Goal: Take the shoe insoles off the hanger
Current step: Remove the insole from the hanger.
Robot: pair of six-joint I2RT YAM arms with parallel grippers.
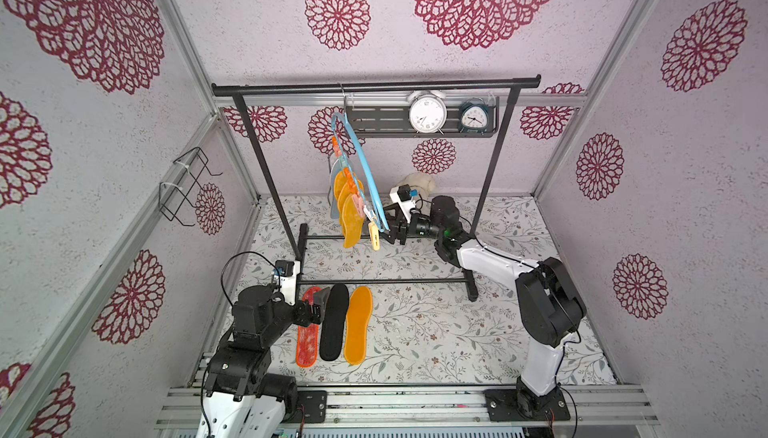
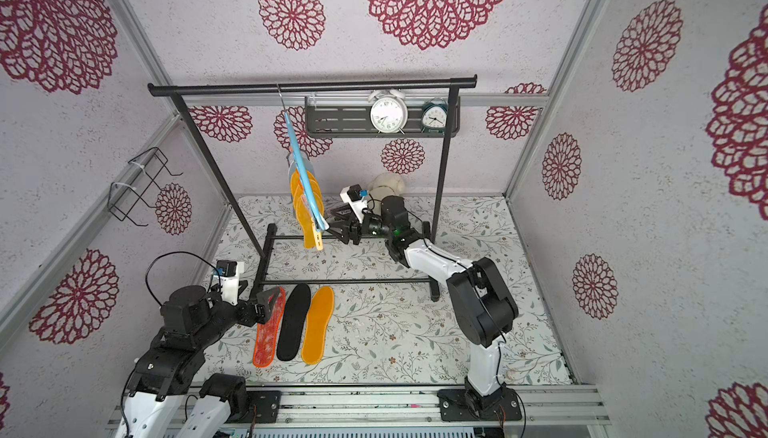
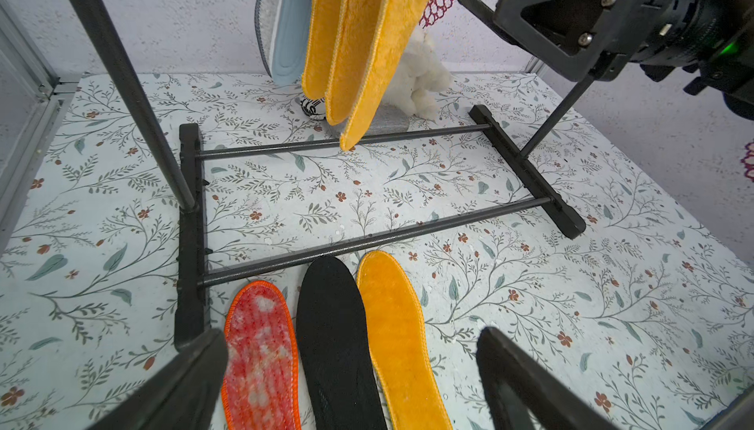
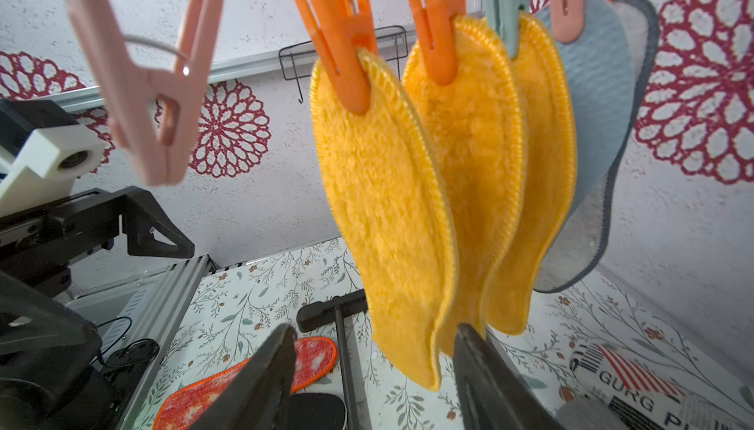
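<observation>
The light-blue hanger (image 1: pixel 362 166) hangs by its hook from the rack's top bar. Three orange-yellow insoles (image 4: pixel 391 211) and a pale grey-blue insole (image 4: pixel 599 105) are clipped under its pegs (image 4: pixel 347 40). A pink peg (image 4: pixel 151 81) holds nothing. My right gripper (image 4: pixel 374 330) is open just to the right of the hanging row, with the nearest yellow insole still beyond its fingertips, ungripped. On the table lie a red insole (image 1: pixel 308 332), a black insole (image 1: pixel 334 323) and an orange-yellow insole (image 1: pixel 358 326). My left gripper (image 3: pixel 351 334) hovers open over them.
The black garment rack (image 1: pixel 374 84) stands mid-table, its base bars (image 3: pixel 367 240) just behind the laid insoles. A white plush toy (image 3: pixel 420 77) and a grey pouch (image 3: pixel 387 120) lie at the back. Two clocks (image 1: pixel 427 114) sit on a wall shelf. A wire basket (image 1: pixel 187 186) hangs on the left wall.
</observation>
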